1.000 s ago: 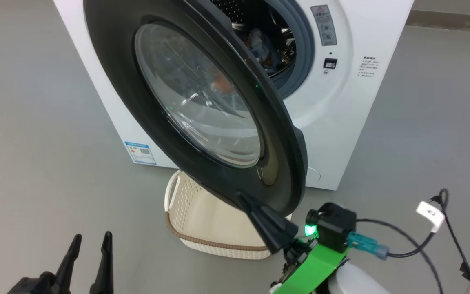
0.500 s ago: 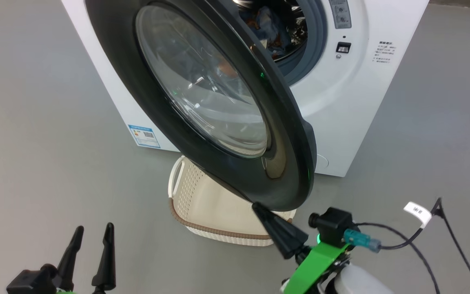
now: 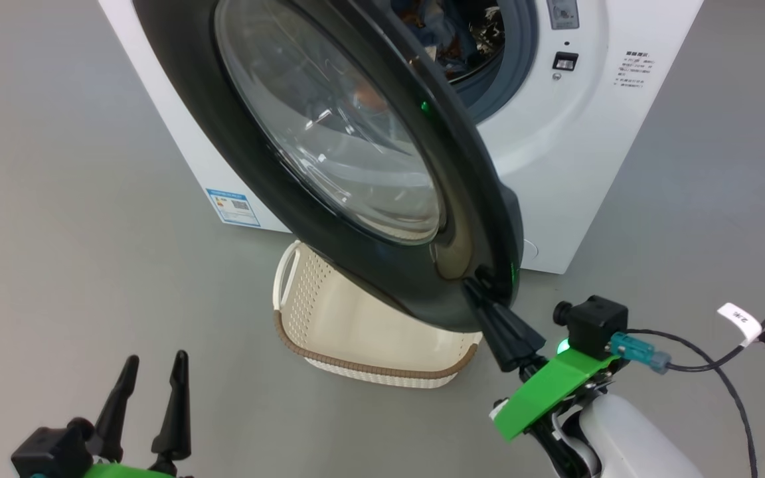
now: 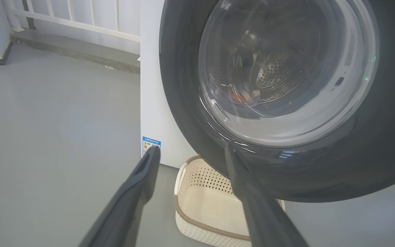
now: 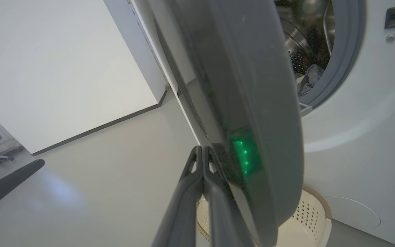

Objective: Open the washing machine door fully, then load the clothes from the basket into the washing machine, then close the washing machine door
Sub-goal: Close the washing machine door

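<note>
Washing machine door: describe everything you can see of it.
The large round door has a wide glossy black rim, plastic by its look, around a bulging clear glass bowl. It stands partly open, swung out from the white front-loading washing machine, its lower edge above the cream perforated basket, not touching it. The shut right gripper's tip rests against the rim's lower free edge.

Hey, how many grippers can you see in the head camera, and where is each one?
2. The left gripper is at the lower left, open, touching nothing. The right gripper is at the lower right, shut, tips at the lower rim of the washing machine door.
</note>
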